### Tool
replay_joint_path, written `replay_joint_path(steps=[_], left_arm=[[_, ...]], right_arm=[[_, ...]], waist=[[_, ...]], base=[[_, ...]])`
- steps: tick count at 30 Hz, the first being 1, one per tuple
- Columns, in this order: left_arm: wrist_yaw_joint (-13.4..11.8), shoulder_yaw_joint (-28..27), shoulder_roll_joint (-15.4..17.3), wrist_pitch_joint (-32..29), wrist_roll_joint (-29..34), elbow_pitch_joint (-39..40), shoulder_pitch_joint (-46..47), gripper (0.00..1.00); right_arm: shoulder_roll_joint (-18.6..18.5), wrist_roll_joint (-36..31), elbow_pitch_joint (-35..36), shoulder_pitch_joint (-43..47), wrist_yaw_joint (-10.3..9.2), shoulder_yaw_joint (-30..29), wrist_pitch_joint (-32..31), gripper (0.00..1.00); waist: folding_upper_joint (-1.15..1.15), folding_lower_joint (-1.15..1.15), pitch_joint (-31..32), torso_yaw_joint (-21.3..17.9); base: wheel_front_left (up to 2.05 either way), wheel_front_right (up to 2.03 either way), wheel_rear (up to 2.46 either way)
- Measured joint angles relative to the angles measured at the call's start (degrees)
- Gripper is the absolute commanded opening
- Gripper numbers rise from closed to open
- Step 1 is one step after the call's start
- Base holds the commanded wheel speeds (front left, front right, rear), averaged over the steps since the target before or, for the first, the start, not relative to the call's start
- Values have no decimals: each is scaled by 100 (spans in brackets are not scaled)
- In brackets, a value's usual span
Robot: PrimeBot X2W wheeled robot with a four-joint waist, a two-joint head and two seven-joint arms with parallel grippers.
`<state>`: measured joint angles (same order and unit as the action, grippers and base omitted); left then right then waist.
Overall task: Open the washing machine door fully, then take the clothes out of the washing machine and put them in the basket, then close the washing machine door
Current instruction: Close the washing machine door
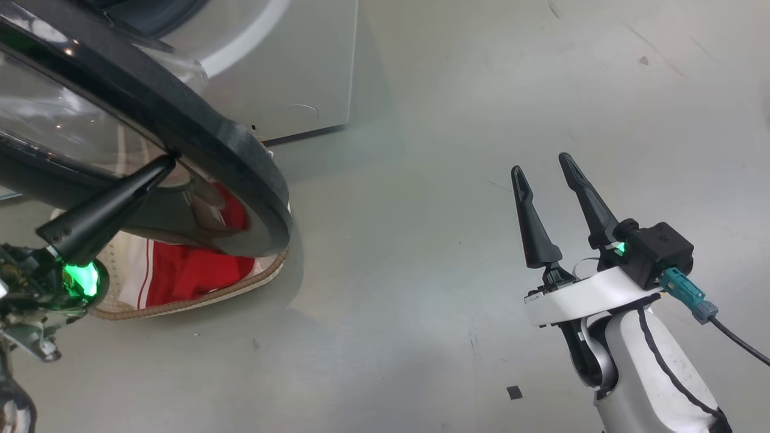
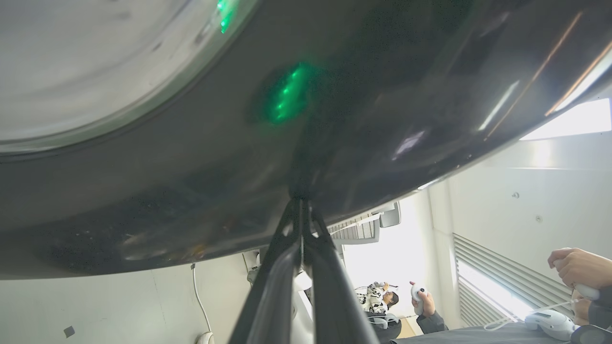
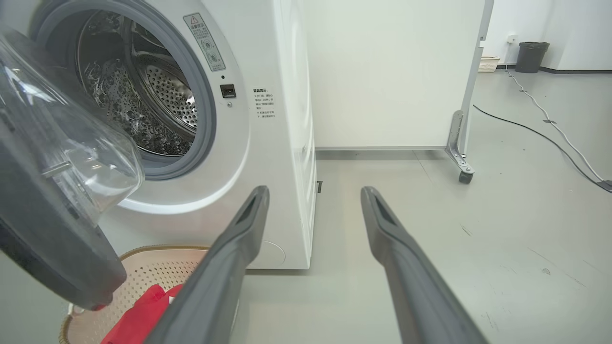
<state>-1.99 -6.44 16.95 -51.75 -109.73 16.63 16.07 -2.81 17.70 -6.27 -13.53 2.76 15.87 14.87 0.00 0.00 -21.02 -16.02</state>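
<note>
The washing machine door (image 1: 210, 141), glossy black with a clear bowl window, stands swung partly out from the washing machine (image 3: 229, 157) and hangs over the basket (image 3: 162, 272). The basket sits on the floor just in front of the machine, below its round opening. The red clothes (image 1: 192, 270) with white stripes lie inside the basket. The drum (image 3: 143, 95) behind the machine's grey seal looks empty of fabric.

The left gripper (image 1: 168, 161), fingers pressed together and holding nothing, touches its tip to the door's outer black face, on the side away from the machine. The right gripper (image 1: 541, 165), fingers spread apart and empty, hovers over bare floor (image 1: 421, 300), well out from the machine's front corner.

Judging by this, the unloading is done and the closing step is in hand. The next move calls for a steady push toward the machine until the door latches against the seal, with the tip kept from sliding on the slick curve.
</note>
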Motion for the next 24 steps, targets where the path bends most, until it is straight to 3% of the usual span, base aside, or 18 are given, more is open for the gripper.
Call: replay_joint_path(steps=[6,24], left_arm=[[-339,8,59,171,80,-281,556,0],[-482,123,243,801,477,-1457,2357,0]], right_arm=[[0,232,105,-108,-98,158,0,100],[5,530,209,-417,-240,538,0,100]], waist=[[0,0,-221,-248],[0,0,-802,-1006]], base=[[0,0,0],[0,0,0]])
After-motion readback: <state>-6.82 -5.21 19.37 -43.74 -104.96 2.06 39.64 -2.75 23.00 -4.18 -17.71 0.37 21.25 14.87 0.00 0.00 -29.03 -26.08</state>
